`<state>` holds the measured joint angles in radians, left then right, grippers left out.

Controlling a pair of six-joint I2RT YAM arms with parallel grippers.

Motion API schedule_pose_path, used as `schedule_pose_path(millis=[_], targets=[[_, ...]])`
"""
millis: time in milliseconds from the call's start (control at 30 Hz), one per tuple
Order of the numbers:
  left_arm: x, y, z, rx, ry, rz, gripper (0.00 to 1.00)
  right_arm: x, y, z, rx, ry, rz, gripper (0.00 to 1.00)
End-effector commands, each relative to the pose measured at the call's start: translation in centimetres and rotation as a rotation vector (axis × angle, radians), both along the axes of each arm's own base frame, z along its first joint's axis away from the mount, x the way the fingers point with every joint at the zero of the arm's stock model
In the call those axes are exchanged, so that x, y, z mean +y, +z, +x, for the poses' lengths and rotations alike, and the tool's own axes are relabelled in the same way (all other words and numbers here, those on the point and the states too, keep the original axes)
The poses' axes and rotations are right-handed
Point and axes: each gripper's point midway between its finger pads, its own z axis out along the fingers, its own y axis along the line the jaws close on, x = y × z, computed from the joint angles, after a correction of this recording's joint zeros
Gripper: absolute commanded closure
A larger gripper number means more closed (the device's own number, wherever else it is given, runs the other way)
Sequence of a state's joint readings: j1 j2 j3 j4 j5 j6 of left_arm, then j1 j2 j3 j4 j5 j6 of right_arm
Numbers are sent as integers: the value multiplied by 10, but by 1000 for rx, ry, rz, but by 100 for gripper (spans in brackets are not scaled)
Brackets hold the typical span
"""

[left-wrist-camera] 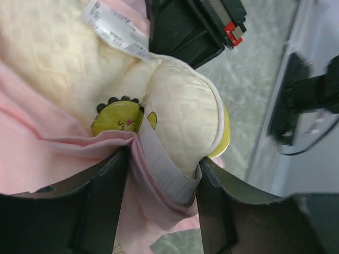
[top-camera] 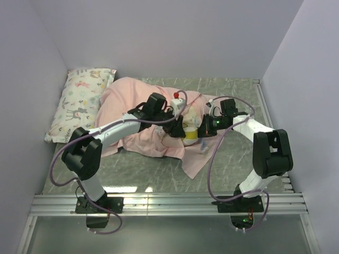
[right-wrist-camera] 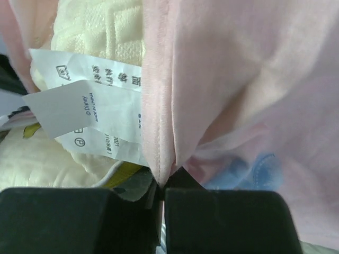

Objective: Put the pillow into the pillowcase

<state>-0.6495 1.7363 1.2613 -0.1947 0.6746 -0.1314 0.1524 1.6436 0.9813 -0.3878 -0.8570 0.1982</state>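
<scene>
Mid-insertion: pillow (top-camera: 189,133) mostly inside pillowcase (top-camera: 127,100), mid-worktop (top-camera: 233,159), one corner with yellow logo (left-wrist-camera: 119,116) and care labels (right-wrist-camera: 85,114) poking out of the opening. Right tool (right-wrist-camera: 161,198) clamped fully on the pink hem. Left tool (left-wrist-camera: 161,185) jaws apart, straddling the hem and the exposed corner, not pinching. Judgement: next needs left to grip its side of the hem, then both pull the opening over the corner while keeping the foam from backing out
</scene>
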Motion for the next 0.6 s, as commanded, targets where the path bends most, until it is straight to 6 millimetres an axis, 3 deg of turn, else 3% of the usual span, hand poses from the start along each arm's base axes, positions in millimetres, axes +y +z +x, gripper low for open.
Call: schedule_pose_path(millis=[0, 167, 433, 533, 567], targets=[[-8, 22, 7, -278, -11, 96, 43, 15, 27, -21, 57, 65, 125, 100], [-28, 23, -8, -442, -76, 165, 34, 20, 35, -21, 65, 70, 165, 100], [-37, -19, -14, -420, -109, 242, 31, 21, 39, -24, 80, 66, 190, 100], [-49, -19, -12, -414, -86, 213, 33, 24, 43, -27, 98, 72, 222, 100], [-57, -14, -8, -413, -67, 179, 42, 26, 42, -30, 102, 81, 222, 100]])
